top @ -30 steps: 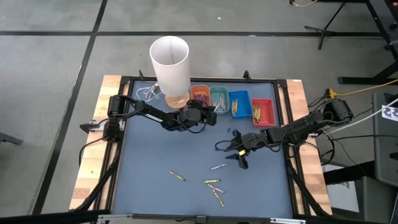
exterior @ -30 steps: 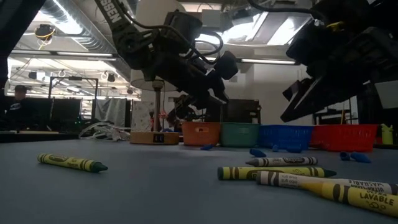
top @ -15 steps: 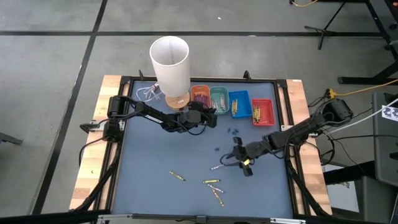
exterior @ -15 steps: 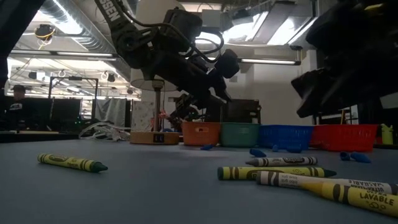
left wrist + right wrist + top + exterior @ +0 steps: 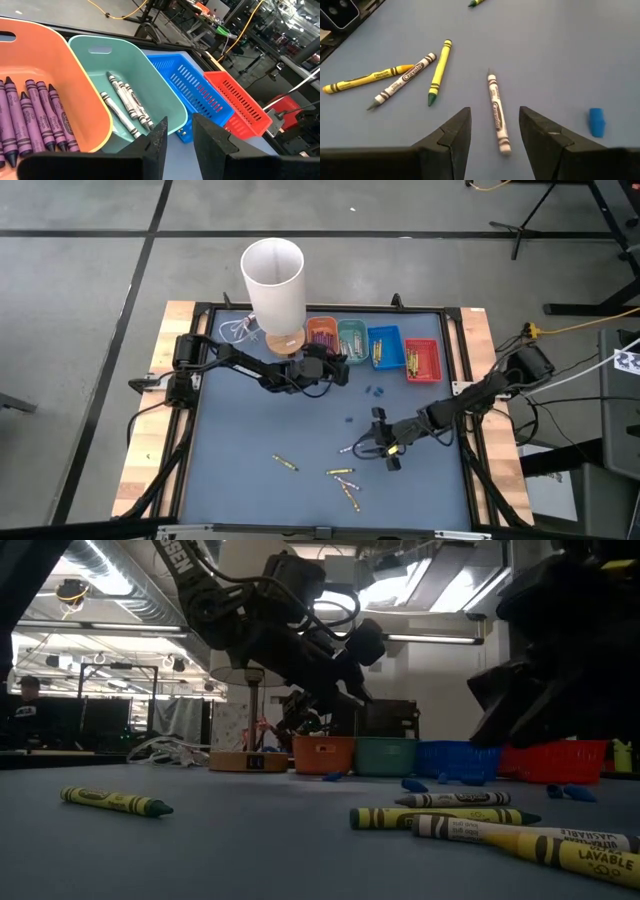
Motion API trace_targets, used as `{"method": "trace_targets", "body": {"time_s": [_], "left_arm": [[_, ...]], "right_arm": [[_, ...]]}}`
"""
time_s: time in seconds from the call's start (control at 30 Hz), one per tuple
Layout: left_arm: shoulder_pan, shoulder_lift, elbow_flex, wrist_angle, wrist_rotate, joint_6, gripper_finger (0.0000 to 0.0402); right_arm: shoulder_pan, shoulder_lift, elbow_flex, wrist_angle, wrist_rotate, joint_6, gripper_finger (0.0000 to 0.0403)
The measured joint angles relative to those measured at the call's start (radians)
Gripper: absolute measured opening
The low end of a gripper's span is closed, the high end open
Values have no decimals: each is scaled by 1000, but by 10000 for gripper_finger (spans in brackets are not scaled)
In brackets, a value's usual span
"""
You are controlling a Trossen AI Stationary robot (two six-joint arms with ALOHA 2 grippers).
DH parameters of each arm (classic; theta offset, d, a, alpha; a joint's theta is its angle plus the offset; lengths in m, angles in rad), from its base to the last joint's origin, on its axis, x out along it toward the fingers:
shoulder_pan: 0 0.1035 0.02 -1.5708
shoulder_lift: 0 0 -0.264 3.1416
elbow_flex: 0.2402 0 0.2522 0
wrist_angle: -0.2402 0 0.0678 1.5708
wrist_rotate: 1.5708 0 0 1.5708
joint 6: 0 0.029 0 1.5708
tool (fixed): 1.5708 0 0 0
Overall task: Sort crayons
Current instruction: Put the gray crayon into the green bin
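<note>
Loose crayons lie flat on the blue-grey mat near its front: a white one (image 5: 498, 114), a yellow-green one (image 5: 439, 71), another white (image 5: 402, 81) and a yellow one (image 5: 367, 77). My right gripper (image 5: 495, 120) hovers open over the first white crayon (image 5: 350, 448), with a finger showing on either side of it and neither touching. My left gripper (image 5: 180, 137) is open and empty, held above the near rims of the orange tray (image 5: 95, 100) of purple crayons (image 5: 35, 120) and the teal tray (image 5: 170, 100) of white crayons (image 5: 125, 107).
Four small trays stand in a row at the back: orange (image 5: 322, 335), teal (image 5: 351, 337), blue (image 5: 384, 347) and red (image 5: 421, 360). A tall white cylinder (image 5: 273, 280) stands to their left. Small blue bits (image 5: 375, 391) lie on the mat. One yellow-green crayon (image 5: 286, 464) lies apart to the left.
My right gripper has moved toward the table's near edge, sinking toward the loose crayons and rolling slightly. It is still open.
</note>
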Motion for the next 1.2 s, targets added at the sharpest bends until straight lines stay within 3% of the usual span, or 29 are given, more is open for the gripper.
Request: {"method": "trace_targets", "body": {"time_s": [0.37,0.63,1.0,1.2], "left_arm": [[-6,0,0,-1,3,5,76],[-7,0,0,0,3,5,76],[-26,0,0,20,65,7,76],[-91,-1,0,134,96,183,76]], "right_arm": [[-1,165,0,81,54,3,166],[-1,172,1,83,52,28,161],[-1,172,1,80,42,28,53],[0,172,1,80,51,28,14]]}}
